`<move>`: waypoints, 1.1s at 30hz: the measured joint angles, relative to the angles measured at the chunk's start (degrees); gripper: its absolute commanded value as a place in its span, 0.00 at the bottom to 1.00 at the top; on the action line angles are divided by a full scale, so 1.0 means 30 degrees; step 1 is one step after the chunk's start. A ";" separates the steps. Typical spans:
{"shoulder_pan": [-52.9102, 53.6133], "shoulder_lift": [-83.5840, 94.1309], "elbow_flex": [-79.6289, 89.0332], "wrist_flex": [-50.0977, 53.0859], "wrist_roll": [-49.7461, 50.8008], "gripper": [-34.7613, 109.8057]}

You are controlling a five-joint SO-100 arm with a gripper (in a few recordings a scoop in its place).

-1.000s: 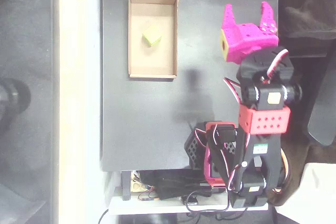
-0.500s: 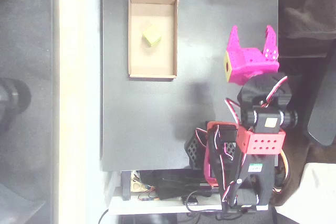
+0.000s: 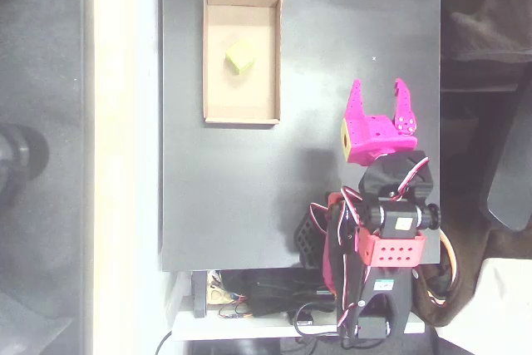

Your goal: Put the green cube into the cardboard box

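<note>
The small lime yellow-green cube (image 3: 240,57) is lying inside the shallow tan cardboard box (image 3: 210,56), on its plain brown floor. It is sitting near the middle of the box as the overhead view shows it, a bit turned, and it is not touching any wall. Nothing is holding it.

The bright pink gripper (image 3: 379,87) is pulling back toward the robot's base. A second ago it was up near the top right of the dark flat desk (image 3: 233,197). Half a second ago it was lower. Now it is lower again and a little more to the left in the picture, close in front of the arm's black and red body (image 3: 392,222). The arm is folding up as it goes.

The cube and the box are staying just where they were in the two pictures before. Only the arm is moving.

The two pink fingers (image 3: 356,99) are standing apart, with an empty gap between them. They are gripping nothing. The gripper is well apart from the box, with bare dark desk between them.

This looks like the job is done. The cube is already in the box, and the arm seems to be going home to rest. I think nothing is left but for the arm to finish tucking in.
</note>
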State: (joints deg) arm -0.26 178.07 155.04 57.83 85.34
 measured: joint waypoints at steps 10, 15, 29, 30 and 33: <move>-0.0059 0.2314 0.3545 0.0000 -0.0029 0.30; -0.0059 0.3662 0.5215 0.0000 -0.0117 0.28; -0.0059 0.4277 0.8057 0.0000 -0.0146 0.28; -0.0059 0.4453 0.8232 0.0000 -0.0146 0.28; -0.0059 0.4365 0.8379 0.0000 -0.0146 0.28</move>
State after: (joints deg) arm -0.44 191.16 180.18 57.83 84.90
